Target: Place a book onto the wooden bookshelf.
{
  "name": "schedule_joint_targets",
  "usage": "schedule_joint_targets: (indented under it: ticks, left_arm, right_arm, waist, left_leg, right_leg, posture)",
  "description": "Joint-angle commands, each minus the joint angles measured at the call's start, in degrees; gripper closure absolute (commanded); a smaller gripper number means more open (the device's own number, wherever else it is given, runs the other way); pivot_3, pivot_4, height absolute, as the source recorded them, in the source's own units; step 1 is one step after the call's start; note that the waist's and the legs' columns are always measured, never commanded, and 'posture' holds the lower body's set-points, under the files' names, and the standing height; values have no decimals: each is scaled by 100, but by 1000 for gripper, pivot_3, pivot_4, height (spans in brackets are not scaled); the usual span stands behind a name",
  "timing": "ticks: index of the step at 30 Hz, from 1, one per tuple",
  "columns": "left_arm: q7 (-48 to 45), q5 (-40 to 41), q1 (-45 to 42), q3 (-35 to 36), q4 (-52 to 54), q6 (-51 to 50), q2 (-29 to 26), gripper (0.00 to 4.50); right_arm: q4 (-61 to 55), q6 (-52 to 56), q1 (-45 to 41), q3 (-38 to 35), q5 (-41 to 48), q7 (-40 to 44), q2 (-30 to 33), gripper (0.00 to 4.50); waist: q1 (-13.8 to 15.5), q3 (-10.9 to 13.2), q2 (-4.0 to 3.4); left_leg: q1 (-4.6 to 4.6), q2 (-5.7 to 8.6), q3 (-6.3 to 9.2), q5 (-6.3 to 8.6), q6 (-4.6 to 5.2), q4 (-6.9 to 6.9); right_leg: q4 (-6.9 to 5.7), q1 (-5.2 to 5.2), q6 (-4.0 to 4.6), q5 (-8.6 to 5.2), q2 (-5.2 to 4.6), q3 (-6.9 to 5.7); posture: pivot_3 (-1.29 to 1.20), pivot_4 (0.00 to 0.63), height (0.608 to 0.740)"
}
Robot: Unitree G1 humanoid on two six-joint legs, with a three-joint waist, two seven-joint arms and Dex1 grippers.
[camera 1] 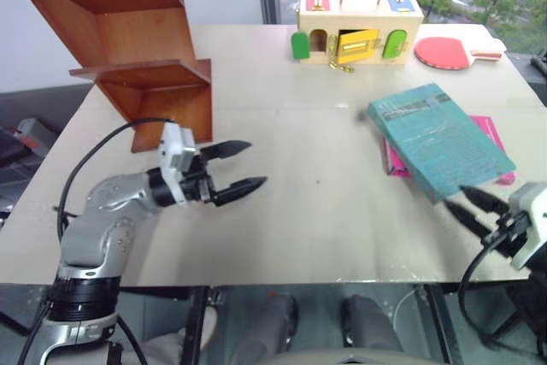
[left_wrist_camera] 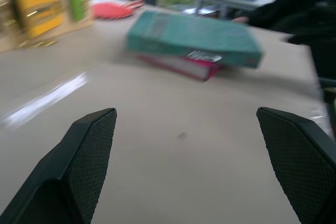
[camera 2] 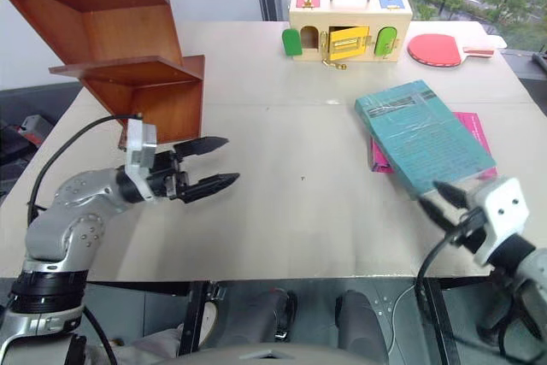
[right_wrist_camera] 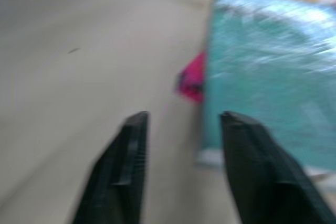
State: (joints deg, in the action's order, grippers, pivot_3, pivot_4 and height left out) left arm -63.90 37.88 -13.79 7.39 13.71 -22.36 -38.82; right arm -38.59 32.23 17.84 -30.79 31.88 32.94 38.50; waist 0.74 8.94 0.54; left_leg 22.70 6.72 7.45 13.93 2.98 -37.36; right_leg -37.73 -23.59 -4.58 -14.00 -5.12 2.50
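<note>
**Operator:** On the table's (camera 1: 282, 211) right half, where exactly does the book (camera 1: 440, 138) lie?

**Technician:** It lies flat, cover up, on top of the thinner pink book (camera 1: 491, 130), whose edges show on both sides. It is not yet lifted. No part of the task is complete.

**Operator:** Status of the nearest gripper?

**Technician:** The right gripper (camera 1: 474, 208) sits just short of the book's near corner, pointing toward it. Its fingers stand apart with a narrow gap in the right wrist view, and nothing lies between them. No contact with the book is visible.

**Operator:** And the other arm?

**Technician:** The left gripper (camera 1: 239, 168) hovers over bare table at the left, well apart from the book, aimed across toward it. Its fingers are spread wide and empty.

**Operator:** Destination?

**Technician:** The wooden bookshelf (camera 1: 137, 40) stands at the far left corner of the table, well away from the book. The shelves in view carry nothing.

**Operator:** Remaining steps?

**Technician:** In my judgement: grasp the book, likely with both grippers given its bulk, lift it clear of the pink book, carry it leftward, and set it on a shelf. The wooden box (camera 1: 359, 27) and the red paddle (camera 1: 449, 51) lie along the far edge, outside that path.
</note>
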Motion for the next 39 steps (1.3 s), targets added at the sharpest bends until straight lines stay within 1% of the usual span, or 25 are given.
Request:
schedule_joint_targets:
  ticks: [1,3,5,6,8,9,11,13,15,17,19,22,24,27,30,34,39]
  left_arm:
    - [-173,158,-131,-128,338,-4,21,0]
    - [-208,206,-215,-242,441,-26,66,0]
    - [-292,195,-287,-327,499,-7,68,0]
    - [-300,204,-336,-344,511,-12,78,0]
    - [-319,191,-400,-353,508,6,77,0]
    - [-313,183,-420,-356,501,6,82,0]
    - [-315,187,-434,-342,487,-4,80,0]
    - [-326,127,-430,-362,463,58,94,0]
    - [-284,100,-440,-361,454,80,124,0]
    - [-247,85,-450,-352,458,82,136,0]
    - [-198,76,-459,-344,471,80,147,0]
    - [-96,93,-436,-320,565,37,140,0]
    - [-20,105,-393,-285,638,18,124,0]
    - [110,117,-323,-231,745,-9,98,0]
    - [201,128,-260,-189,826,-40,82,0]
    - [254,133,-184,-165,883,-35,63,0]
    - [281,135,-95,-133,916,-13,20,0]
  right_arm:
    - [444,243,-534,-151,-448,-384,506,4230]
    - [955,354,-1008,104,-678,-268,1009,4230]
    - [1725,678,-1685,194,-630,-297,1291,4230]
    - [2261,941,-2100,278,-652,-335,1468,4230]
    - [3373,1121,-2883,700,-1024,-358,1879,4230]
    - [3976,1240,-3329,852,-1107,-378,1961,4230]
    - [4629,1350,-3851,1023,-1174,-356,2002,4230]
    - [6030,1143,-4744,1421,-1478,-207,1967,4230]
    - [7489,771,-5645,1898,-1777,177,1855,4230]
    - [8610,354,-6336,2236,-2083,403,1719,4230]
    - [9426,91,-6873,2375,-2257,619,1613,4230]
    - [10461,-508,-7352,2673,-2762,384,1480,4230]
    - [10823,-672,-7488,2681,-2854,403,1402,4230]
    - [11053,-740,-7668,2598,-2823,781,1265,4230]
    - [11071,-628,-7808,2514,-2718,1267,1164,4230]
    - [10930,-840,-7768,2605,-2789,1780,968,4230]
    - [10793,-981,-7759,2576,-2748,2112,742,4230]
  waist:
    - [1,1,-3]
    - [-4,4,-7]
    - [-23,5,-6]
    - [-22,5,-6]
    - [-14,7,-5]
    - [-14,8,-4]
    - [8,8,-6]
    - [-11,9,-7]
    - [-72,14,-13]
    - [-129,15,-12]
    - [-159,16,-13]
    - [-172,18,-18]
    - [-159,18,-18]
    - [-165,18,-18]
    - [-188,20,-22]
    - [-228,20,-23]
    - [-281,20,-23]
  left_leg:
    - [0,0,1,0,0,1]
    - [5,-1,1,-7,-10,5]
    - [4,-1,-4,-14,-21,7]
    - [3,-2,-6,-14,-21,5]
    - [5,-2,-9,-14,-21,3]
    - [7,-1,-11,-15,-22,4]
    - [12,-1,-10,-16,-23,6]
    - [11,-3,-6,-16,-24,8]
    - [12,-3,-24,-16,-23,9]
    - [11,-3,-32,-15,-21,13]
    - [11,-4,-32,-14,-20,15]
    - [14,-5,-35,-14,-20,18]
    - [17,-5,-34,-14,-20,18]
    - [18,-4,-35,-14,-20,17]
    - [16,-4,-37,-14,-20,16]
    - [10,-8,-38,-14,-20,17]
    - [10,-7,-38,-14,-20,15]
  right_leg:
    - [0,0,0,0,1,-1]
    - [-2,-4,1,-1,3,-1]
    - [-1,-4,1,0,4,1]
    - [0,-1,1,0,5,1]
    - [1,-1,1,0,3,3]
    - [2,-3,1,0,2,3]
    - [4,-5,3,0,1,1]
    - [8,-5,5,-1,3,-2]
    - [11,-8,4,0,3,10]
    - [14,-8,3,0,2,16]
    - [16,-10,3,0,4,16]
    - [15,-17,3,0,6,22]
    - [16,-20,3,0,6,23]
    - [17,-19,3,0,9,24]
    - [13,-19,3,0,10,28]
    - [7,-19,3,0,13,30]
    - [5,-19,2,1,12,31]
  posture:
    - [0,150,740]
    - [0,150,740]
    - [0,150,740]
    - [0,150,740]
    - [0,150,740]
    - [0,150,740]
    - [0,150,740]
    - [0,150,740]
    - [0,150,740]
    - [0,150,740]
    - [0,150,740]
    - [0,150,740]
    - [0,150,740]
    - [0,150,740]
    - [0,150,740]
    - [0,150,740]
    - [0,150,740]
